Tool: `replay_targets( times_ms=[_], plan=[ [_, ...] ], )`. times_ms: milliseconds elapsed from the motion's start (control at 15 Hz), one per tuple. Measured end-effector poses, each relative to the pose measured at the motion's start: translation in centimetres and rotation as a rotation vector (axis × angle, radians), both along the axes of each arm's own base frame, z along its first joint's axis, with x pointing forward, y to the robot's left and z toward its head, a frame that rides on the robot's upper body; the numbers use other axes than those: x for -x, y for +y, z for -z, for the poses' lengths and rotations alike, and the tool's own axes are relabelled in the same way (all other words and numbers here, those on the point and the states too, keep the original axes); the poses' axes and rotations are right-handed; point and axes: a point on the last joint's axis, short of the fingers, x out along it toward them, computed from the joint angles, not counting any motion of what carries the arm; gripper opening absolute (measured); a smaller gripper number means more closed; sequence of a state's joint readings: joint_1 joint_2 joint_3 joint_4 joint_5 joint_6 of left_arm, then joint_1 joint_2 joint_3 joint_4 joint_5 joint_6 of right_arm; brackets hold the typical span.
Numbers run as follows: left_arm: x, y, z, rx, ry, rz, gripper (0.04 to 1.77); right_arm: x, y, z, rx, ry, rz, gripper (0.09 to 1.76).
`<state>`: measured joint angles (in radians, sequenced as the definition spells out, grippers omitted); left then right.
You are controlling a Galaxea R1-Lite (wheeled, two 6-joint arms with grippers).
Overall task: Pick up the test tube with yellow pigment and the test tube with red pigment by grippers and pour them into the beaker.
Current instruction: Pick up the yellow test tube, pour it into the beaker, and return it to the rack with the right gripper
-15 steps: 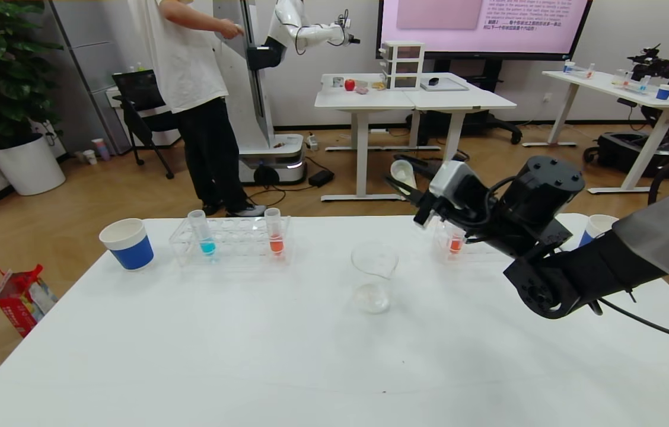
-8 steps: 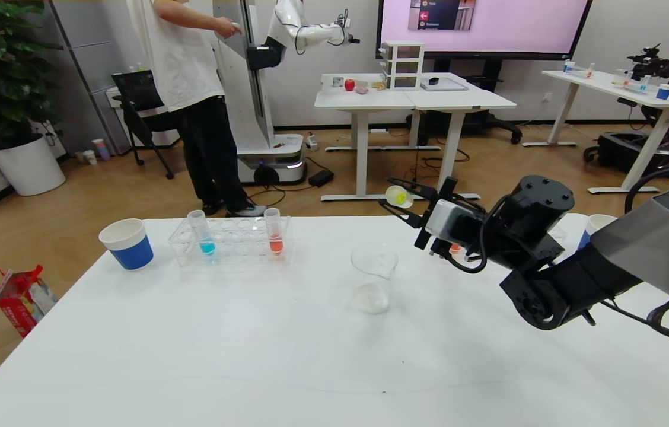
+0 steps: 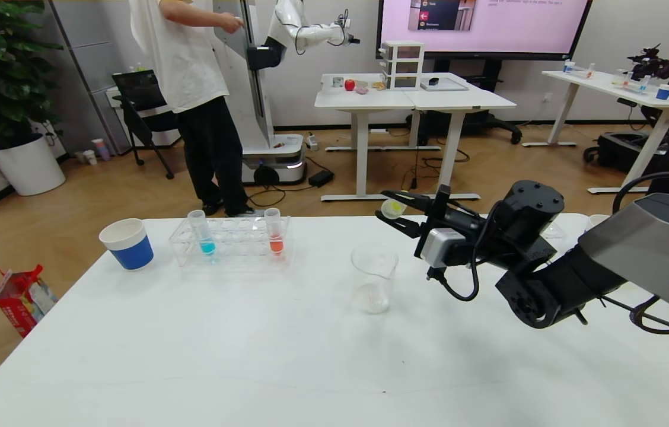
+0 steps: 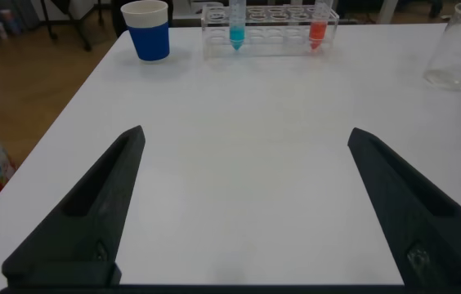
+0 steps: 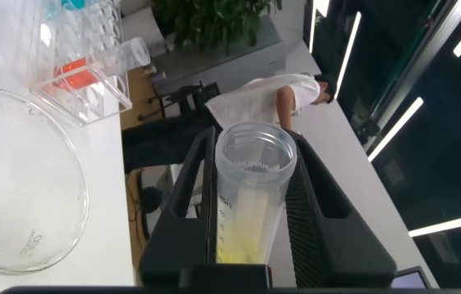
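My right gripper (image 3: 386,206) is shut on the test tube with yellow pigment (image 3: 393,209). It holds the tube tipped nearly level, above and just right of the beaker (image 3: 373,276), with the tube's open mouth toward the beaker's side. In the right wrist view the tube (image 5: 251,196) sits between the fingers with a little yellow liquid low inside, and the beaker's rim (image 5: 59,155) is beside it. A test tube with red pigment (image 3: 275,232) stands upright in the clear rack (image 3: 231,244). My left gripper (image 4: 245,135) is open and empty over bare table.
A cyan tube (image 3: 201,232) stands in the same rack. A blue-and-white paper cup (image 3: 127,243) is at the rack's left, and another cup (image 3: 594,222) is far right behind my right arm. A person stands beyond the table.
My right gripper has come down and slightly left with the yellow tube. Its wrist has rolled, so the tube is tipped further toward the beaker.
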<state>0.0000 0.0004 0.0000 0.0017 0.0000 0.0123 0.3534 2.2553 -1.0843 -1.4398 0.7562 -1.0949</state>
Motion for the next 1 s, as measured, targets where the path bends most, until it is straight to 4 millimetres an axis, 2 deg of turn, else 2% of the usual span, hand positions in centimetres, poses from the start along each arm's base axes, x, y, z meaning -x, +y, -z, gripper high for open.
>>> replay_targets(
  times_ms=[467, 1000],
  plan=[
    [0.0, 0.0, 0.0, 0.000, 0.000, 0.000, 1.73, -1.0, 0.6, 1.1, 0.071, -0.130, -0.060, 0.50],
    [0.0, 0.0, 0.0, 0.000, 0.000, 0.000, 1.73, -2.2, -0.1, 2.2, 0.139, -0.267, -0.033, 0.50]
  ],
)
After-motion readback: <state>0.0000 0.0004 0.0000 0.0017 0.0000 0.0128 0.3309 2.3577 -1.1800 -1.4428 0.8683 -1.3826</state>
